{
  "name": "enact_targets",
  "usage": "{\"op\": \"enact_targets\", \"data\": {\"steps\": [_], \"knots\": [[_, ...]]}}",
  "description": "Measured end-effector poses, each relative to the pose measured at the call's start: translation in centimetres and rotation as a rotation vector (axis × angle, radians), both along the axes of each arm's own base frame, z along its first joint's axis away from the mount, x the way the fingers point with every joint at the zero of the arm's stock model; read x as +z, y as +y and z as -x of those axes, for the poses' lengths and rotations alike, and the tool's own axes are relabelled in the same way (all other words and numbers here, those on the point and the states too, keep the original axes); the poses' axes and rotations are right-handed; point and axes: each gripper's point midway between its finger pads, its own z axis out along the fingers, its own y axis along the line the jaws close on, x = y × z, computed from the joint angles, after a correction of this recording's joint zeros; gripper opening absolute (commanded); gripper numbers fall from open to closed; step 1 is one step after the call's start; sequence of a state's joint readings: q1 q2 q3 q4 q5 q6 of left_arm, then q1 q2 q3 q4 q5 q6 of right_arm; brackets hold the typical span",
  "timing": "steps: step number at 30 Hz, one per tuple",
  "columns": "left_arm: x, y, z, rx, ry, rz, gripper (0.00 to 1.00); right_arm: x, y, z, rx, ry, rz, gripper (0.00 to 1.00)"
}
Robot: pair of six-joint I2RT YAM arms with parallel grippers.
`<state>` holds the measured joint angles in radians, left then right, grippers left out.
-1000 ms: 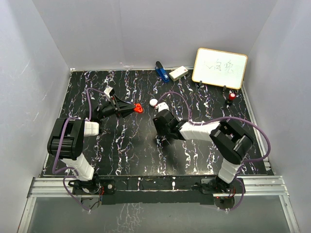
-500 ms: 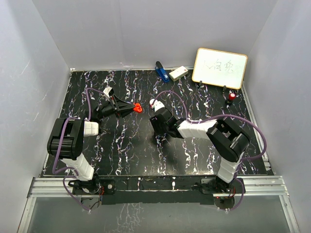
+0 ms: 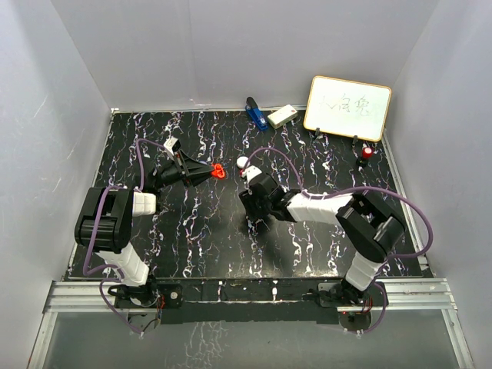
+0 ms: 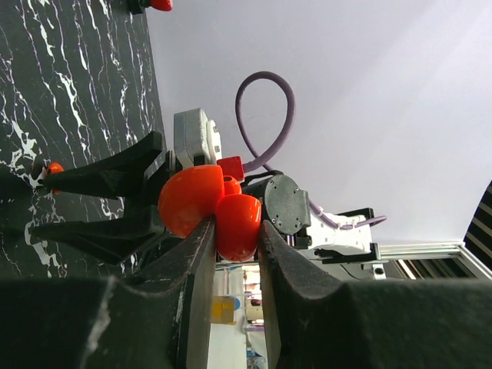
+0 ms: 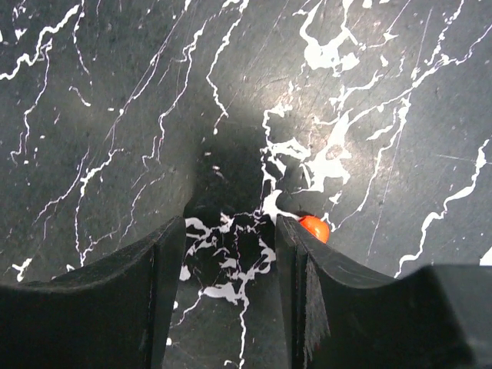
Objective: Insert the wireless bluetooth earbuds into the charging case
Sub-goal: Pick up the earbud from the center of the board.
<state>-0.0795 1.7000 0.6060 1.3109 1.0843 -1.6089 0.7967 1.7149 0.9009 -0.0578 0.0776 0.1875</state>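
Note:
My left gripper (image 4: pixel 237 231) is shut on the red charging case (image 4: pixel 201 201), which it holds above the table with its two red halves apart; in the top view the case (image 3: pixel 218 171) shows at the left gripper's tip. A tiny orange-red earbud (image 5: pixel 315 228) lies on the black marbled table (image 5: pixel 100 100), just outside the right finger (image 5: pixel 296 265) of my right gripper (image 5: pixel 231 238). That gripper is open, pointed down at the table with only bare table between its fingers. In the left wrist view the earbud (image 4: pixel 54 167) sits at the tip of the right gripper's black fingers (image 4: pixel 108 175).
A small white round thing (image 3: pixel 242 162) lies just behind the right wrist. Along the back edge stand a whiteboard (image 3: pixel 347 108), a blue object (image 3: pixel 254 112) and a white box (image 3: pixel 282 116). A red-capped marker (image 3: pixel 367 153) is at the back right.
The right wrist has shifted slightly over the table's middle, and its jaws have narrowed a little. The left arm with the red case has stayed still.

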Motion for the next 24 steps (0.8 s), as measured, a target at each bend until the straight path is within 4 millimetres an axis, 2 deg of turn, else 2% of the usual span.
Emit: {"op": "enact_targets", "data": {"steps": [6,9,11,14,19,22,24], "knots": [[-0.5,0.0,-0.1,0.006,-0.019,-0.021,0.00,0.1,-0.4,0.9,0.012,0.021,0.003,0.48],[-1.0,0.0,-0.1,0.007,-0.014,-0.034,0.00,0.7,-0.8,1.2,0.010,0.011,-0.007,0.49],[-1.1,0.0,-0.1,0.007,-0.015,-0.038,0.00,2.0,-0.7,1.0,0.009,-0.013,-0.031,0.50],[-1.1,0.0,-0.1,0.007,-0.018,-0.039,0.00,4.9,-0.3,0.4,0.001,-0.076,-0.085,0.51],[-1.0,0.0,-0.1,0.006,-0.024,-0.039,0.00,8.9,0.5,-1.8,-0.039,-0.147,-0.136,0.50],[-1.1,-0.1,-0.1,0.007,-0.023,-0.038,0.00,10.0,0.4,-3.4,-0.082,-0.148,-0.123,0.50],[-1.2,-0.1,-0.1,0.010,-0.018,-0.038,0.00,9.6,0.3,-4.0,-0.100,-0.137,-0.101,0.50]]}}
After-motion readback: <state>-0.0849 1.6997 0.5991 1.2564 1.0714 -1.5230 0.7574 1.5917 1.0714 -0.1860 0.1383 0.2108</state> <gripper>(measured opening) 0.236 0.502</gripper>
